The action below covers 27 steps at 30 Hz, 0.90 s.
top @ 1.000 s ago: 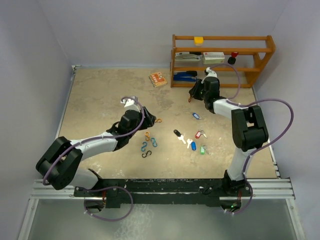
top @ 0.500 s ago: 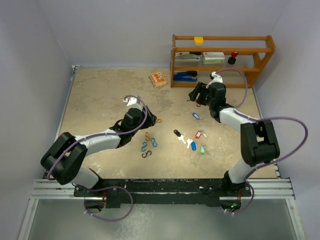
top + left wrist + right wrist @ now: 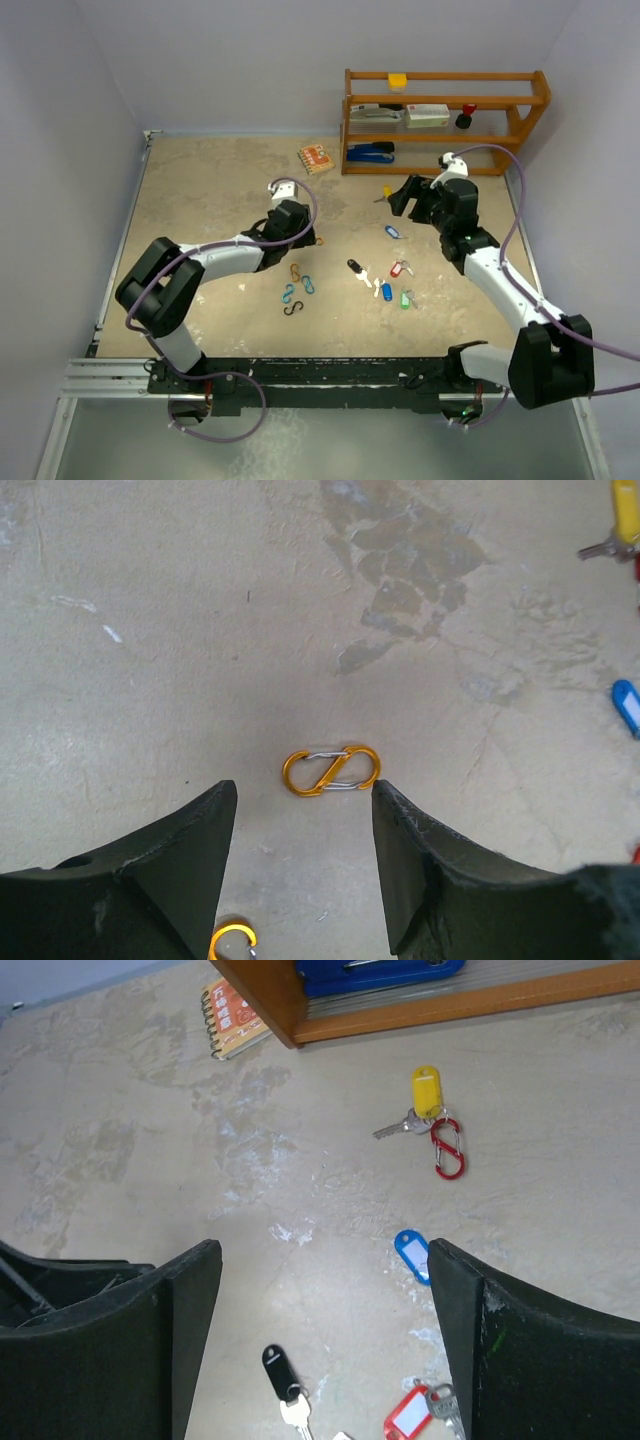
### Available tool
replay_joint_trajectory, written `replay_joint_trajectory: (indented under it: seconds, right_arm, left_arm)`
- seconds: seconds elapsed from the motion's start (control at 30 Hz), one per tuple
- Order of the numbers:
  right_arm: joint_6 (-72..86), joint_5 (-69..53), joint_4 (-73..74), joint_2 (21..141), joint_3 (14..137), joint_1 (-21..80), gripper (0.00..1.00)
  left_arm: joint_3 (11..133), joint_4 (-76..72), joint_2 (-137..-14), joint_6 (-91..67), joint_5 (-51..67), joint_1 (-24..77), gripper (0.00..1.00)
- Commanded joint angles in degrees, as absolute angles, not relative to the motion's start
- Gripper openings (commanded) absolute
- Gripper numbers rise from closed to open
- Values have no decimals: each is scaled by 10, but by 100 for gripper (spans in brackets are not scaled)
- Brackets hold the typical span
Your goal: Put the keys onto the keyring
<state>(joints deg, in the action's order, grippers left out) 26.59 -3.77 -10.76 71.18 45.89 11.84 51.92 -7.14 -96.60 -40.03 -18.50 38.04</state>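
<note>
Two grippers, both mine, stand open and empty above the table (image 3: 200, 190).

Left gripper (image 3: 303, 795): jaws parted to a moderate width, nothing between them. An orange S-clip (image 3: 331, 770) lies flat just ahead of the fingertips, untouched.

Right gripper (image 3: 322, 1250): jaws wide, holding nothing, hanging over bare table between the shelf (image 3: 290, 1005) and the loose keys (image 3: 386, 285).

The yellow-tagged key (image 3: 427, 1090) lies in front of the shelf, its ring end touching a red S-clip (image 3: 447, 1148). Whether it is threaded on I cannot tell. The other keys lie loose right of the table's middle: black tag (image 3: 278, 1363), blue tag (image 3: 410, 1253), red tag (image 3: 408, 1417), with a second blue and a green one (image 3: 406, 299) nearer my bases.

Step in hand, as I judge it: fetching the next clip to serve as keyring, most keys not yet attached. The next move calls for my left gripper to descend and pinch the thin orange S-clip across its waist without skating it along the table, while my right gripper takes a key by its tag.

Legible writing: none. The orange notebook (image 3: 232, 1018) carries dark marks on its cover, too small to read. The boxes (image 3: 427, 113) on the shelf show no readable label.
</note>
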Motion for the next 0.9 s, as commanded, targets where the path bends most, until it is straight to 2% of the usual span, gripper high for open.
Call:
replay_joint_trajectory:
  seconds: [0.0,0.4,0.57,0.87]
  right_arm:
    - [236,-33,-60,666,451,119,87]
    - [232,-38,-53,649,442,119,90]
    - [233,-37,-49,640,443,119,97]
    - [232,-32,-50,628,440,119,100]
  left_arm:
    - [535,-40,-972,-386,-197,384,54]
    - [514,-115,-985,-422,-83,411,54]
    - [526,-119,-1007,-425,-84,423,54]
    - [529,-108,-1025,-430,-118,424,54]
